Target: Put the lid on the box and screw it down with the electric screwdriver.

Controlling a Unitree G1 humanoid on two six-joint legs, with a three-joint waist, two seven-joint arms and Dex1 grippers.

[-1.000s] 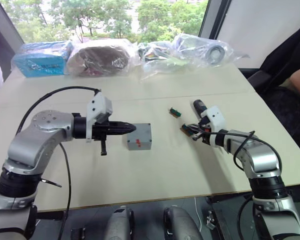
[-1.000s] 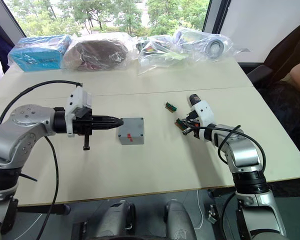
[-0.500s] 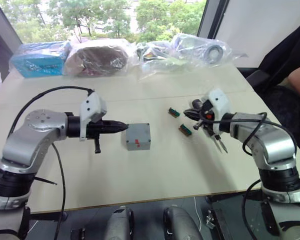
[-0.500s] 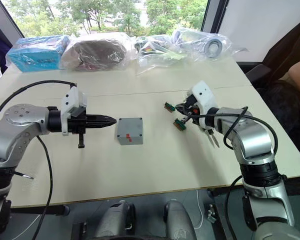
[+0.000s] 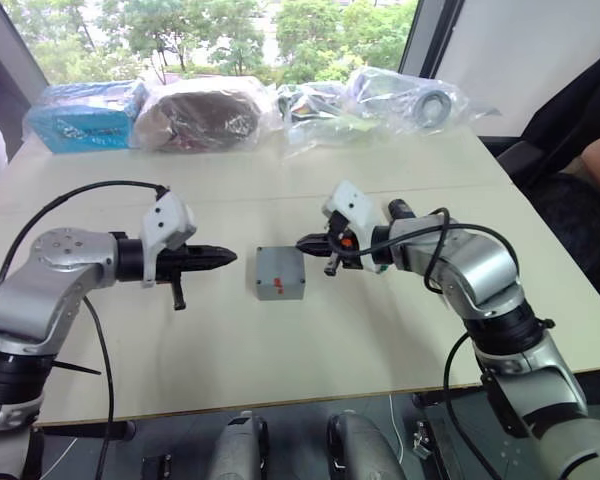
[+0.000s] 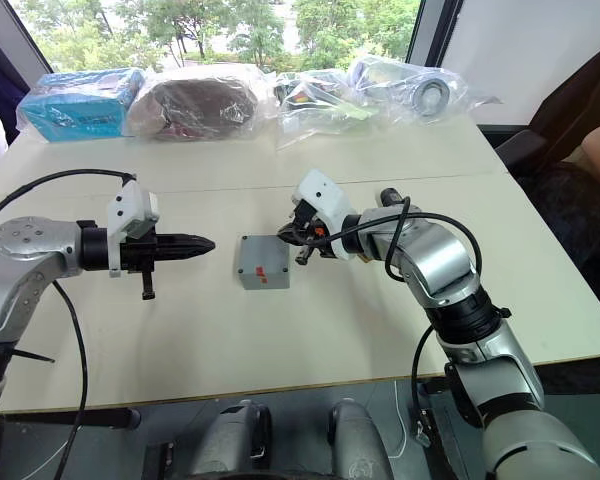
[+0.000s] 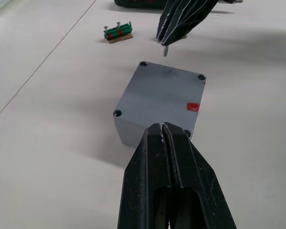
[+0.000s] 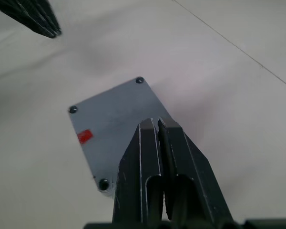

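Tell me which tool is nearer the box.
Right. The right tool hovers at the box's far right corner, while the left tool sits apart off its left side.

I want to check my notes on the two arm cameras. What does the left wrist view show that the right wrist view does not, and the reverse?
The left wrist view adds a green-and-brown block on the table beyond the box, and the right pincer, shut, near the box's far edge. The right wrist view adds the left pincer across from the box. Both share the grey box with the lid on it, the red mark and the dark corner holes.
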